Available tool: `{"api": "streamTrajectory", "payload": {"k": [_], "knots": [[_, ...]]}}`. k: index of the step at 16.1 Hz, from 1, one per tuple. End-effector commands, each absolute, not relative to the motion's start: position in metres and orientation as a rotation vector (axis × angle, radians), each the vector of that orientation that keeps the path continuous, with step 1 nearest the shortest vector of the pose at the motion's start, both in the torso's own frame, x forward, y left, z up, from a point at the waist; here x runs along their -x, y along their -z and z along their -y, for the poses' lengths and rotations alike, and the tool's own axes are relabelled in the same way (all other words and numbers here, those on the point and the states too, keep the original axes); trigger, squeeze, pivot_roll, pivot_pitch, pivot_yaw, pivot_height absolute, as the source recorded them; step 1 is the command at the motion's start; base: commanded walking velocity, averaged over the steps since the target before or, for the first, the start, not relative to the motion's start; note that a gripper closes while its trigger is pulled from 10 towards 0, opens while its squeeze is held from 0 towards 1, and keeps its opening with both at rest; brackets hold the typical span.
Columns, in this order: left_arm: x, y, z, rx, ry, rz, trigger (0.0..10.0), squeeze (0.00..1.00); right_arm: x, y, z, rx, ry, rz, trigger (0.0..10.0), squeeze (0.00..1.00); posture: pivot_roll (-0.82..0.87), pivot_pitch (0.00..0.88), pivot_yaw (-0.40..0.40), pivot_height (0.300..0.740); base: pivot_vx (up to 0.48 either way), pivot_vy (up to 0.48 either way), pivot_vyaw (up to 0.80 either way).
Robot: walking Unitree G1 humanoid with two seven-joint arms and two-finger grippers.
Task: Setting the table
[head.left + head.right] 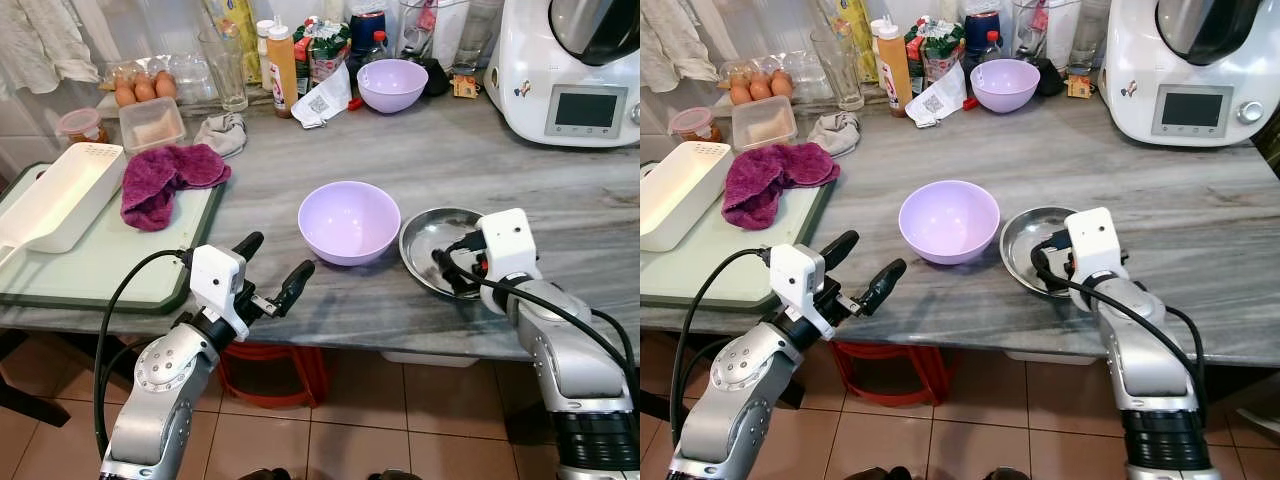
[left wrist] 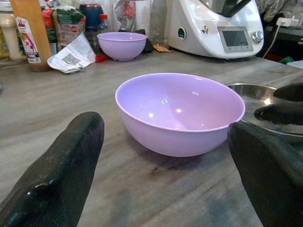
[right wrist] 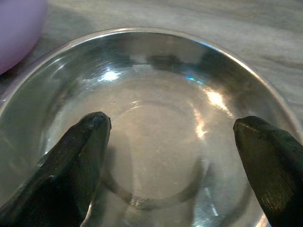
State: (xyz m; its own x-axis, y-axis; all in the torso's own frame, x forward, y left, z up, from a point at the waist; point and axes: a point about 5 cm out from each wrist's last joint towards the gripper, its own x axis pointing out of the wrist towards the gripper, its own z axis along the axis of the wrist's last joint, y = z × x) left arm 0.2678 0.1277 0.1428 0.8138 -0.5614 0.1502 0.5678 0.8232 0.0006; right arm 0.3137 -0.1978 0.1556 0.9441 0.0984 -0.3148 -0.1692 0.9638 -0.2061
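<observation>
two silver metal arms with rounded segmented housings and round joint caps ringed with small screws, each ending in a boxy white wrist block. black cables loop from each forearm up to the wrist block, and the right arm has a black ribbed cuff low down. left gripper (image 1: 272, 273) and right gripper (image 1: 447, 268) each carry two long black fingers, matte, rounded, slightly glossy at the tips.

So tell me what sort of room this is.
Most likely a home kitchen: a grey marble-look countertop holds a white food-processor appliance, a clear tray of brown eggs and an orange sauce bottle.
</observation>
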Motion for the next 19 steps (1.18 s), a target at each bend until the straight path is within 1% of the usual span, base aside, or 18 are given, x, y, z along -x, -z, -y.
{"api": "streamTrajectory", "payload": {"k": [1, 2, 6, 9, 14, 19], "knots": [[-0.266, -0.143, -0.132, 0.040, 0.586, 0.146, 10.0, 0.00, -0.312, -0.150, 0.197, 0.217, -0.150, -0.338, 10.0, 0.81, -0.17, 0.132, 0.036, 0.740, 0.000, 0.000, 0.00], [-0.266, -0.143, -0.132, 0.041, 0.588, 0.144, 10.0, 0.00, -0.313, -0.150, 0.195, 0.206, -0.168, -0.344, 10.0, 0.79, -0.18, 0.134, 0.038, 0.740, 0.000, 0.000, 0.00], [-0.266, -0.143, -0.131, 0.038, 0.594, 0.140, 10.0, 0.00, -0.315, -0.150, 0.182, 0.134, -0.243, -0.359, 10.0, 0.78, -0.17, 0.136, 0.043, 0.740, 0.000, 0.000, 0.00], [-0.265, -0.143, -0.131, 0.036, 0.596, 0.139, 10.0, 0.00, -0.315, -0.151, 0.172, 0.121, -0.282, -0.356, 10.0, 0.77, -0.17, 0.137, 0.045, 0.740, 0.000, 0.000, 0.00], [-0.265, -0.143, -0.131, 0.035, 0.600, 0.137, 10.0, 0.00, -0.321, -0.151, 0.164, 0.099, -0.307, -0.342, 10.0, 0.76, -0.17, 0.141, 0.044, 0.740, 0.000, 0.000, 0.00], [-0.255, -0.149, -0.129, 0.060, 0.750, 0.149, 10.0, 0.00, -0.322, -0.160, 0.156, 0.054, -0.335, -0.272, 10.0, 0.76, -0.17, 0.143, 0.045, 0.740, 0.000, 0.000, 0.00]]}}
